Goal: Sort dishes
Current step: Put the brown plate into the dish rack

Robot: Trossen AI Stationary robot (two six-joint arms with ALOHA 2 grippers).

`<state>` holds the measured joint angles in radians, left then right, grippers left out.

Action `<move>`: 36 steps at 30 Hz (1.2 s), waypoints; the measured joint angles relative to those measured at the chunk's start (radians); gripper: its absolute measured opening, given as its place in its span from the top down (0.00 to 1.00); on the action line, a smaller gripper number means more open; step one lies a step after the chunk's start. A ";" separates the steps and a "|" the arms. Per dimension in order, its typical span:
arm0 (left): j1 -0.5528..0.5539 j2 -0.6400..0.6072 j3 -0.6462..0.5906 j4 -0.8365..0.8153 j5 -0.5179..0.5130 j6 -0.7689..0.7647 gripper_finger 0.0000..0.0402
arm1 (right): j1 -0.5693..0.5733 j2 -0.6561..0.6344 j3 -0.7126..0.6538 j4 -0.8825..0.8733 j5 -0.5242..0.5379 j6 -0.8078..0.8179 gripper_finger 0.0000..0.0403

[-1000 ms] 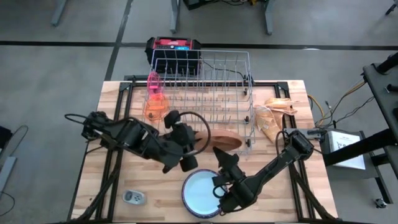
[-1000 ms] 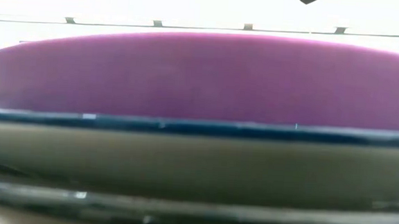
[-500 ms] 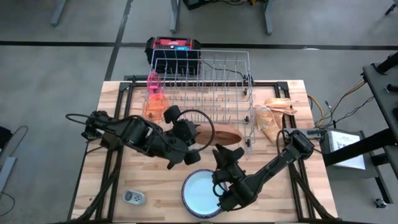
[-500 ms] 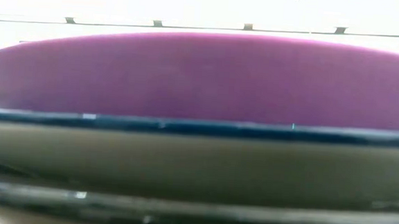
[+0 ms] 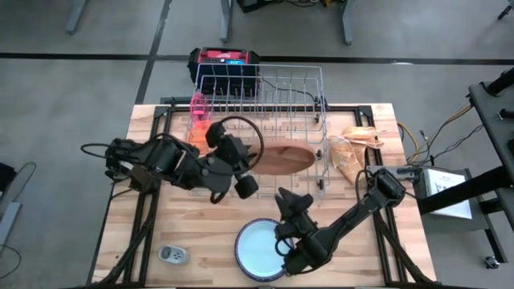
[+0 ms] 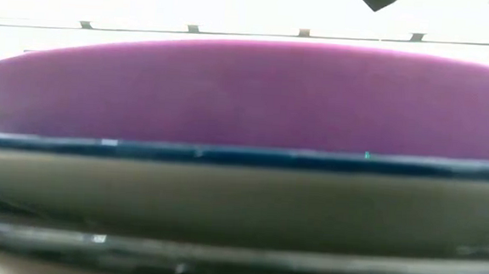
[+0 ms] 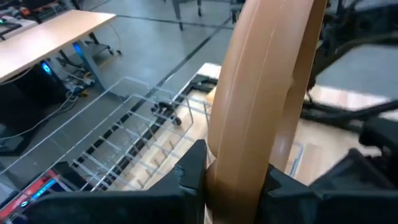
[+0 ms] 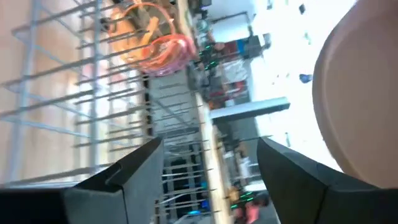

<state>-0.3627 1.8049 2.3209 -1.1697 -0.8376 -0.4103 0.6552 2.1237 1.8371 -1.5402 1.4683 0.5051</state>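
carrying brown plate point(image 5: 283, 157) on edge over wire rack point(image 5: 265, 104) | left end effector point(image 7: 233, 180) clamped on its rim | right end effector point(image 5: 291, 210) open, empty (above white plate point(image 5: 259, 249)) | risk: plate strikes wires, slips

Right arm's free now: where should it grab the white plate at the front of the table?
Take the white plate by its raised rim, likely the right edge nearest the open right gripper, coming from above. It lies flat on other plates, so only the rim offers the fingers a pinch.
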 joint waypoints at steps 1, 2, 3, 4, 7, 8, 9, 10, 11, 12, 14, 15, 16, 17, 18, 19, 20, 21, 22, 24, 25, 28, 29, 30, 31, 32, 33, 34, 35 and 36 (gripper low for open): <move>0.002 0.003 0.006 -0.005 0.003 0.002 0.90 | 0.000 -0.001 -0.001 0.000 0.012 -0.013 0.37; 0.004 0.005 0.012 -0.015 0.011 0.008 0.90 | 0.000 -0.001 -0.002 0.000 0.015 -0.025 0.37; 0.005 0.007 0.019 -0.016 0.015 0.016 0.90 | 0.000 -0.001 -0.002 0.001 0.016 -0.032 0.36; 0.005 0.008 0.025 -0.015 0.016 0.024 0.90 | 0.000 -0.001 -0.003 0.000 0.016 -0.032 0.36; 0.005 0.005 0.039 -0.018 -0.010 0.054 0.90 | 0.007 -0.002 -0.003 -0.004 0.020 -0.002 0.36; 0.005 0.004 0.039 -0.026 -0.019 0.067 0.90 | 0.012 -0.003 -0.003 -0.009 0.019 0.014 0.37; 0.005 0.002 0.038 -0.039 -0.033 0.083 0.90 | 0.018 -0.005 -0.003 -0.018 0.019 0.036 0.38; 0.005 0.002 0.037 -0.056 -0.041 0.103 0.90 | 0.026 -0.009 -0.003 -0.031 0.018 0.067 0.38; 0.005 0.002 0.037 -0.083 -0.043 0.112 0.90 | 0.035 -0.014 -0.003 -0.030 0.018 0.092 0.39; 0.005 0.002 0.035 -0.107 -0.045 0.124 0.90 | 0.046 -0.022 -0.007 -0.030 0.018 0.112 0.40; 0.005 0.002 0.035 -0.151 -0.047 0.141 0.90 | 0.070 -0.040 -0.011 -0.031 0.016 0.149 0.40; 0.005 0.002 0.035 -0.176 -0.047 0.145 0.90 | 0.082 -0.051 -0.011 -0.031 0.017 0.168 0.40; 0.005 0.003 0.035 -0.201 -0.047 0.147 0.90 | 0.094 -0.068 -0.013 -0.029 0.015 0.184 0.40; 0.005 0.004 0.035 -0.220 -0.047 0.147 0.90 | 0.108 -0.085 -0.015 -0.031 0.012 0.200 0.40; 0.005 0.005 0.033 -0.234 -0.046 0.149 0.90 | 0.117 -0.106 -0.015 -0.030 0.009 0.220 0.39; 0.005 0.005 0.028 -0.242 -0.047 0.156 0.90 | 0.128 -0.131 -0.015 -0.031 -0.001 0.241 0.38; 0.005 0.005 0.021 -0.245 -0.046 0.166 0.90 | 0.137 -0.161 -0.017 -0.030 -0.014 0.268 0.38; 0.004 0.005 0.016 -0.244 -0.047 0.173 0.90 | 0.144 -0.189 -0.019 -0.031 -0.030 0.296 0.37; 0.004 0.005 0.011 -0.244 -0.046 0.179 0.90 | 0.148 -0.221 -0.019 -0.031 -0.053 0.320 0.36; 0.003 0.007 0.006 -0.244 -0.046 0.184 0.90 | 0.154 -0.286 -0.025 -0.031 -0.113 0.353 0.33; 0.002 0.007 0.000 -0.240 -0.046 0.184 0.90 | 0.154 -0.319 -0.029 -0.029 -0.139 0.363 0.32; -0.002 0.007 -0.018 -0.236 -0.046 0.191 0.90 | 0.154 -0.413 -0.057 -0.019 -0.169 0.365 0.27; -0.005 0.007 -0.025 -0.237 -0.045 0.193 0.90 | 0.154 -0.442 -0.066 -0.013 -0.174 0.365 0.25; -0.009 0.007 -0.033 -0.235 -0.045 0.193 0.90 | 0.154 -0.470 -0.076 -0.004 -0.182 0.362 0.24; -0.013 0.007 -0.042 -0.233 -0.044 0.193 0.90 | 0.153 -0.497 -0.085 0.000 -0.193 0.360 0.22; -0.017 0.007 -0.054 -0.226 -0.044 0.193 0.90 | 0.150 -0.523 -0.090 0.012 -0.199 0.350 0.21; -0.020 0.007 -0.063 -0.220 -0.044 0.193 0.90 | 0.148 -0.546 -0.093 0.026 -0.208 0.334 0.20; -0.026 0.007 -0.070 -0.216 -0.043 0.193 0.90 | 0.145 -0.567 -0.095 0.041 -0.221 0.312 0.18; -0.030 0.008 -0.079 -0.209 -0.043 0.194 0.90 | 0.145 -0.585 -0.097 0.066 -0.234 0.285 0.18; -0.035 0.008 -0.088 -0.191 -0.043 0.199 0.90 | 0.145 -0.602 -0.098 0.099 -0.246 0.252 0.17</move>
<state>-0.3976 1.8126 2.2326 -1.3608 -0.8806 -0.2110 0.8001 1.5221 1.7386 -1.4415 1.2222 0.7571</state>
